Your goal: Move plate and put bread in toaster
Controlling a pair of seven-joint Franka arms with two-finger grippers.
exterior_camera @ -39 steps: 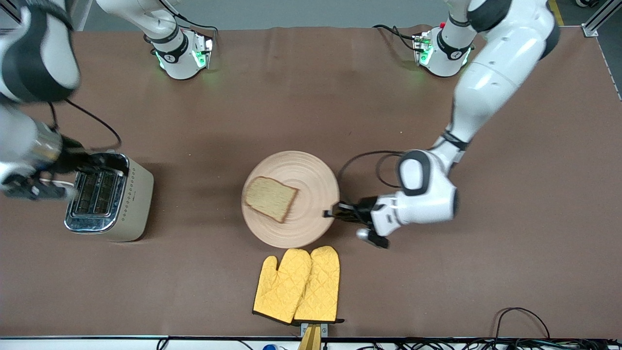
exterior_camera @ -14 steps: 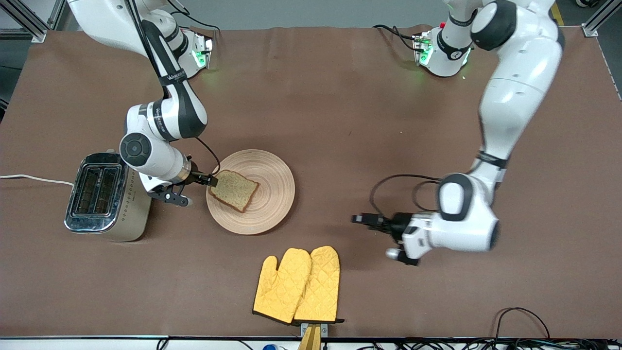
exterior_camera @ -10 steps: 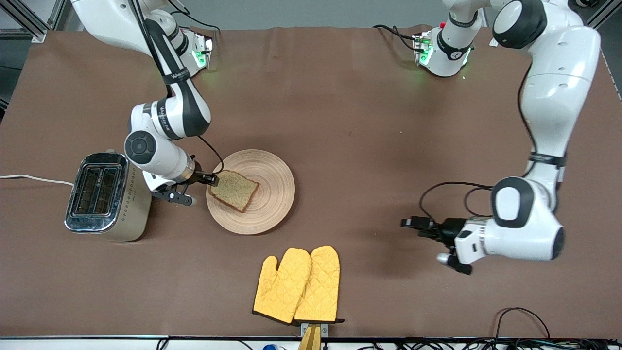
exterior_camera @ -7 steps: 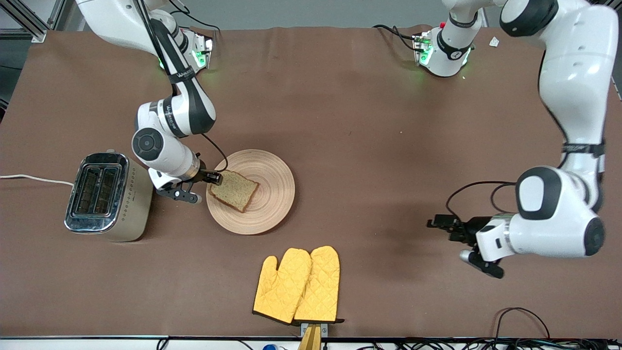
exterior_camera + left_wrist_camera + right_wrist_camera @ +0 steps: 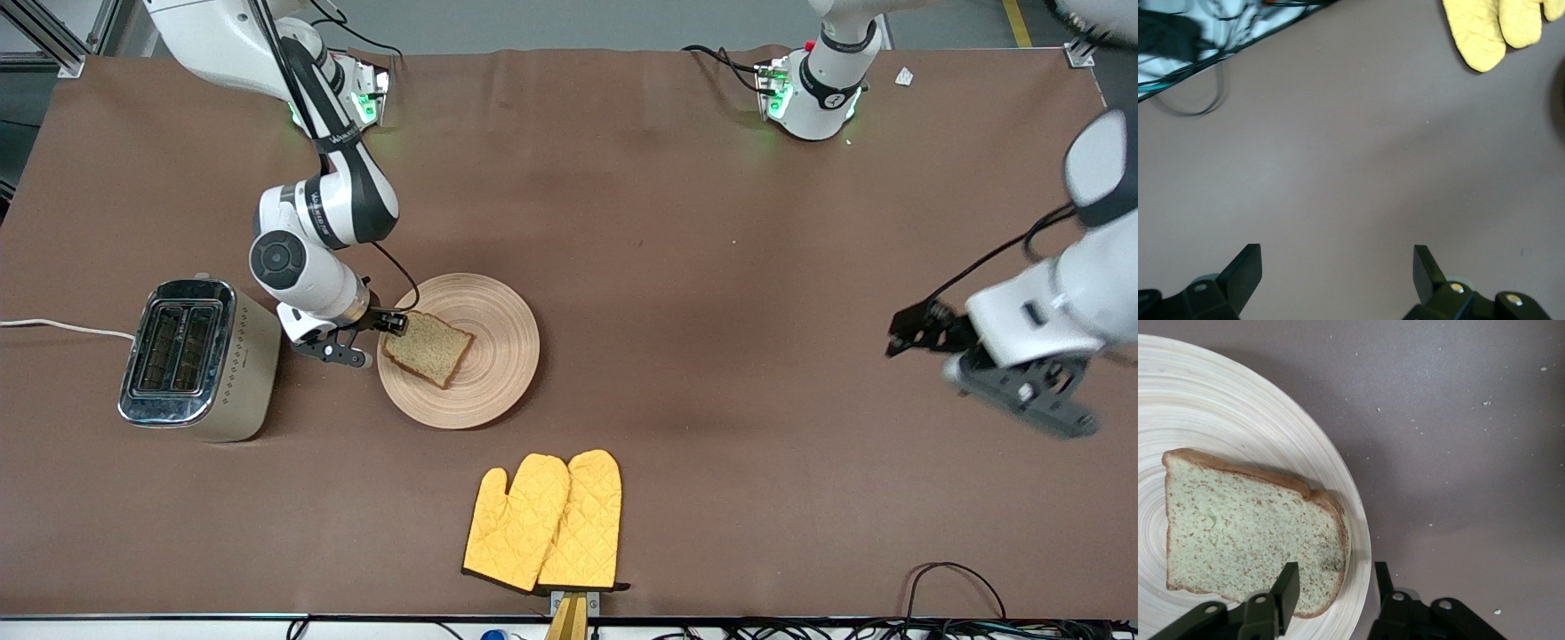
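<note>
The plate [image 5: 500,342] lies mid-table beside the toaster [image 5: 191,360], with the bread [image 5: 430,348] flat on its toaster-side half. My right gripper [image 5: 397,324] is low at the plate's rim nearest the toaster. In the right wrist view it [image 5: 1336,583] is open: one finger [image 5: 1288,587] is over the bread's [image 5: 1245,527] corner, the other is outside the plate's [image 5: 1238,407] rim. My left gripper [image 5: 907,331] is up in the air over bare table at the left arm's end. It [image 5: 1337,267] is wide open and empty.
A pair of yellow oven mitts [image 5: 547,520] lies nearer the front camera than the plate and shows in the left wrist view [image 5: 1491,27]. The toaster's white cord [image 5: 62,327] runs off the table's edge. Cables [image 5: 960,578] lie along the front edge.
The plate with the bread went from mid-table to beside the toaster. My left gripper let go and swung away, rising. My right gripper came from the toaster to the plate's rim.
</note>
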